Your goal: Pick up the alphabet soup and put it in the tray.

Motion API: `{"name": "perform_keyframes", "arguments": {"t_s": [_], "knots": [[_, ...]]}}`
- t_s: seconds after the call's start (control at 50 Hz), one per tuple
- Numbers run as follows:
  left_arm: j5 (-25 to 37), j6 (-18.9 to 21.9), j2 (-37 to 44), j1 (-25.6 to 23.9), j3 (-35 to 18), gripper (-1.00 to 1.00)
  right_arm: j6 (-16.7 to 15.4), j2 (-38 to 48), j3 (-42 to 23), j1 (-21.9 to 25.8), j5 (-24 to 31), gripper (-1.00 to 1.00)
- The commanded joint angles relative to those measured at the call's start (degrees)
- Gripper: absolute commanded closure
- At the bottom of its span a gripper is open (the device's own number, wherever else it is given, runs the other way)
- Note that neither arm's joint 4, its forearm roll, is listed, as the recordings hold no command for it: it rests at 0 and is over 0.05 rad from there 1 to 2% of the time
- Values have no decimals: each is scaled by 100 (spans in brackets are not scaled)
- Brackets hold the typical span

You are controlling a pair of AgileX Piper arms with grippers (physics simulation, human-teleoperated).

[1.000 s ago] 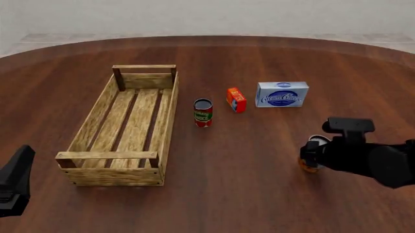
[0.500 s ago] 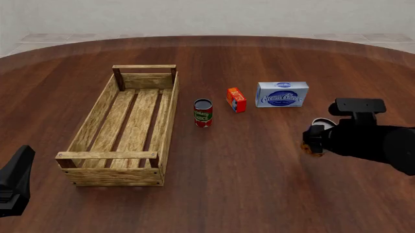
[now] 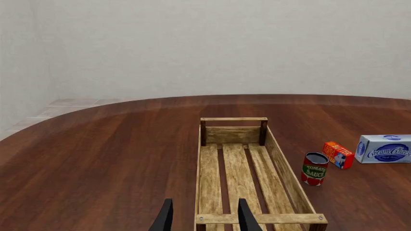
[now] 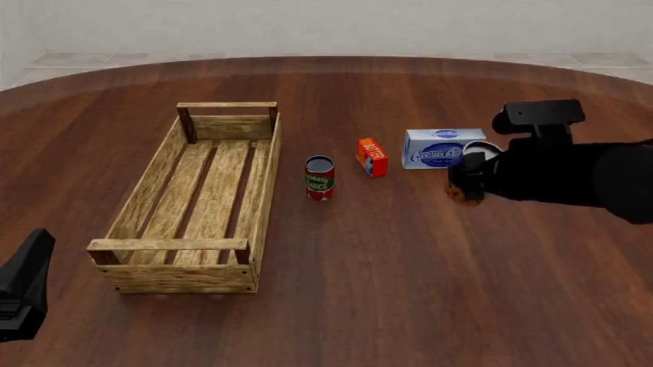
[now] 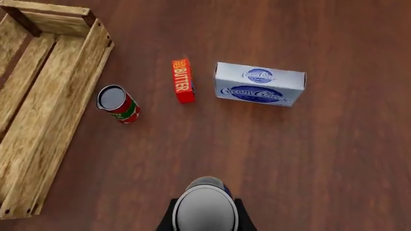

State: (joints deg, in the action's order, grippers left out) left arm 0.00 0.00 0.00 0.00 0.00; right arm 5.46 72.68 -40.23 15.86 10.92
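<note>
1. Counting what I have on the table (image 4: 368, 298): two cans, two boxes, one tray (image 4: 194, 200).
2. My right gripper (image 4: 472, 182) pinches the alphabet soup (image 4: 470, 177) between its jaws; the can is lifted clear of the wood, toward the right edge, just in front of the cream cheese box (image 4: 443, 148).
3. From the right wrist camera I see the soup's silver top (image 5: 205, 207) filling the space between the fingers.
4. One tomato sauce can (image 4: 320, 177) stands upright near the table's middle, with one butter box (image 4: 371, 157) just beside it on the right.
5. Lying lengthwise left of the sauce can, the tray holds nothing.
6. My left gripper (image 3: 204, 217) sits by the near-left corner, jaws spread, hovering at the tray's near end.
</note>
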Motion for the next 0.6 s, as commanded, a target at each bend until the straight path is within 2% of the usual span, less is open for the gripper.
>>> {"name": "perform_keyframes", "arguments": {"t_s": [0.02, 0.6], "knots": [[0, 0, 0, 0, 0, -100, 54, 287, -737, 456, 228, 100], [0, 0, 0, 0, 0, -100, -217, 1604, -2728, 1449, 712, 100]]}}
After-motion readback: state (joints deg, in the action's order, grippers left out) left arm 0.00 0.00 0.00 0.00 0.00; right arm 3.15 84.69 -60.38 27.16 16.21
